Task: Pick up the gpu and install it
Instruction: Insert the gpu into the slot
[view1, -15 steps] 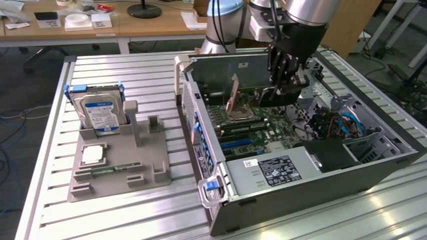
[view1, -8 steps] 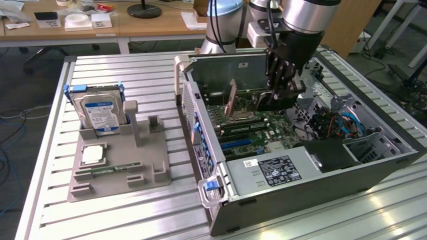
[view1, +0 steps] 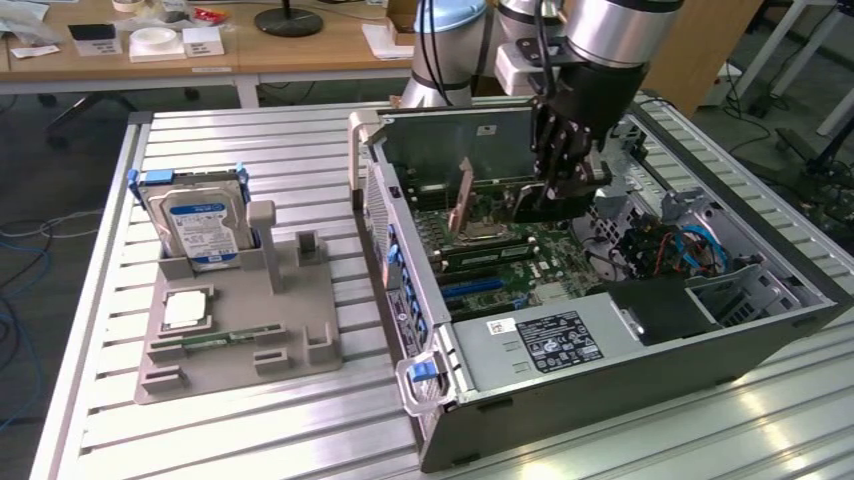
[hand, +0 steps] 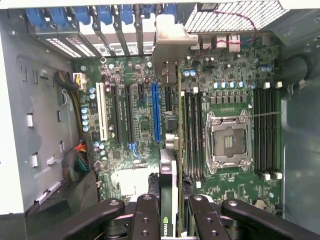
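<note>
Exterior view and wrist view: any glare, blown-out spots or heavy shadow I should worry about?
Exterior view: glare streaks on the ribbed metal table toward the exterior view's right; the case interior under the gripper sits in shadow. Wrist view: the vent grille and the case wall wash out white; the motherboard is evenly lit; the gpu reads dark, edge-on.

Case (view1: 601, 370) open side is facing up, giving free way in from above. Inside case, gpu (hand: 169, 175) is hanging w/ mem slots (hand: 192, 130) crowding just beside it; psu (view1: 547, 340) & cables (view1: 694, 245) are blocking along case walls.
</note>
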